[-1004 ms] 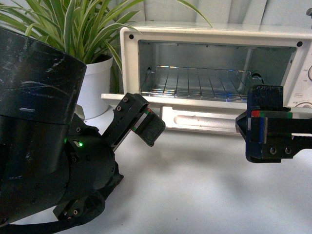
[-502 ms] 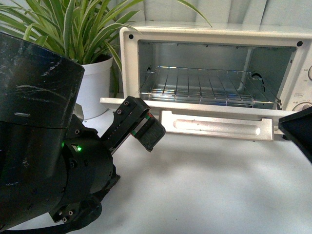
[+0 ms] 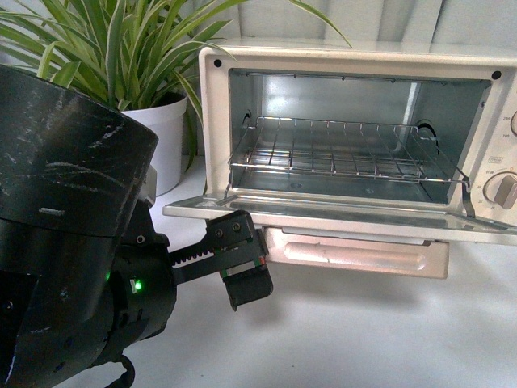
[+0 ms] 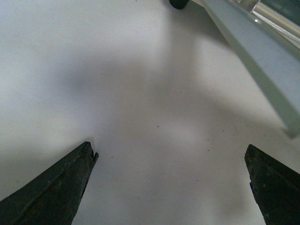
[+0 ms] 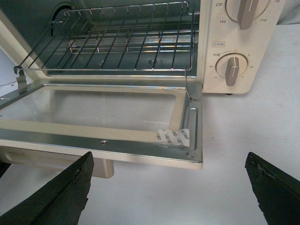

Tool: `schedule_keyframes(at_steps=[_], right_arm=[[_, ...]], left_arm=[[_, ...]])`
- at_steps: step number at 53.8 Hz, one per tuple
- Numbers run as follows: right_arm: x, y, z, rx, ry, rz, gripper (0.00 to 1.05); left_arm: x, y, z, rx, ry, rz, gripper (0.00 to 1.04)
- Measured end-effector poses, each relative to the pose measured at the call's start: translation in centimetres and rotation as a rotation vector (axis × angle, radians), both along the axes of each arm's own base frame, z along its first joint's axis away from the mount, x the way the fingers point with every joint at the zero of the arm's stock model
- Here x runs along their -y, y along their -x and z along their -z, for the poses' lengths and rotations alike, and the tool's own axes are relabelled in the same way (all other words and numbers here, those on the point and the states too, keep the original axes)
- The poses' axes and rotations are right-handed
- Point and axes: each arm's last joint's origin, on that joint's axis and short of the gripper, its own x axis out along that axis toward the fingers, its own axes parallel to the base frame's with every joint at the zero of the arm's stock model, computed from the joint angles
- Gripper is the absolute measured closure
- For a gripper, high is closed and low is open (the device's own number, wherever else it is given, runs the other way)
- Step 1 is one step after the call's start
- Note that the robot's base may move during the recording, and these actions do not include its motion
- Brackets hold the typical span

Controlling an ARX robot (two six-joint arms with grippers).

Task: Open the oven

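Note:
The cream-white oven (image 3: 214, 105) stands at the back of the white table, its door (image 3: 339, 217) mostly lowered but not yet flat with the bar handle (image 3: 355, 250) below its front edge. The wire rack (image 3: 339, 149) shows inside. My left gripper (image 3: 242, 271) is open and empty, low in front of the door's left corner. In the left wrist view its fingers (image 4: 51, 187) spread over bare table, the door's edge (image 4: 262, 61) beside them. My right gripper is out of the front view. In the right wrist view its fingers (image 5: 56, 197) are open, just before the door's glass (image 5: 93, 110) and knobs (image 5: 232, 70).
A potted plant with long green leaves in a white pot (image 3: 157, 141) stands left of the oven, behind my left arm. White table surface (image 3: 363, 331) spreads in front of the oven.
The oven door has dropped further but is not yet flat open. My right gripper has left the front view to the right. My left gripper has dropped lower.

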Motion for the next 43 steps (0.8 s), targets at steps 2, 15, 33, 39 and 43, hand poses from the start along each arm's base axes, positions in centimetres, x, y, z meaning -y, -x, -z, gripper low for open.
schedule_keyframes(at_steps=[2,15,33,39,43], right_arm=[[0.0,0.0,0.0,-0.001,0.0,0.0,0.09],[0.0,0.1,0.4,-0.011,0.004,0.0,0.09],[0.2,0.4,1.1,-0.019,0.009,0.0,0.09],[0.2,0.4,1.3,-0.021,0.012,0.0,0.09],[0.3,0.5,1.3,-0.022,0.011,-0.005,0.09]], left_arm=[[0.0,0.0,0.0,0.01,-0.051,0.014,0.07],[0.2,0.5,0.3,0.054,-0.277,0.091,0.07],[0.7,1.0,0.9,0.1,-0.541,0.183,0.07],[0.9,1.2,1.2,0.11,-0.598,0.203,0.07],[1.1,1.3,1.1,0.121,-0.625,0.221,0.07]])
